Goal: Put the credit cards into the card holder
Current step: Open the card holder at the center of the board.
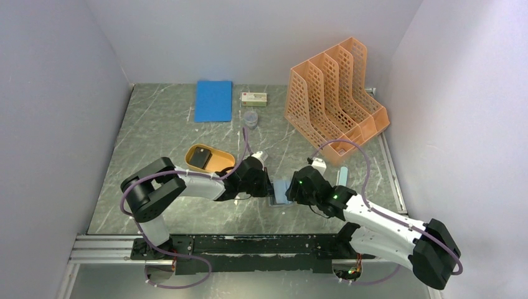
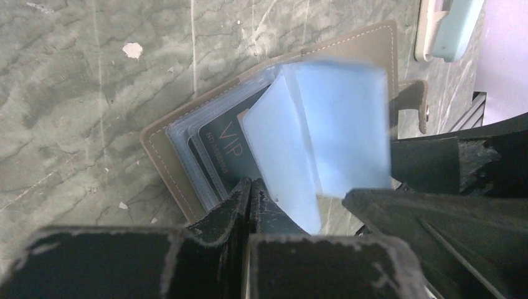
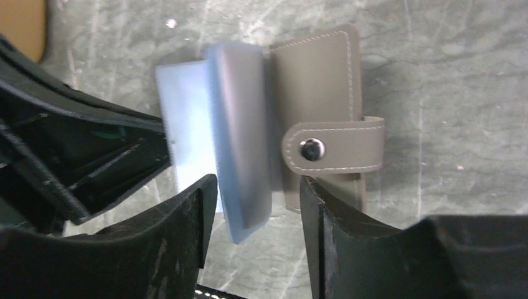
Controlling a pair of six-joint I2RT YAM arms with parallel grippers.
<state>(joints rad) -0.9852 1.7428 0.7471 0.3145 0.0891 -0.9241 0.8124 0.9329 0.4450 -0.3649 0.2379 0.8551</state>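
Note:
The card holder (image 1: 280,192) lies open between my two grippers. In the left wrist view its grey-brown cover (image 2: 367,50) lies flat, and a black "VIP" card (image 2: 224,149) sits among the clear sleeves. Pale blue sleeves (image 2: 336,124) fan upward. My left gripper (image 2: 250,190) is shut, its tips together at the holder's near edge over the sleeves; in the top view the left gripper (image 1: 268,185) touches the holder. My right gripper (image 3: 256,205) is open and straddles the raised sleeves (image 3: 240,124) beside the snap-strap cover (image 3: 317,75). Another black card (image 1: 199,156) lies in the orange tray (image 1: 224,163).
An orange perforated file rack (image 1: 336,106) stands at the back right. A blue notebook (image 1: 213,101), a small box (image 1: 254,98) and a small clear cup (image 1: 250,118) lie at the back. A pale blue object (image 1: 342,175) lies just right of the right gripper (image 1: 291,189).

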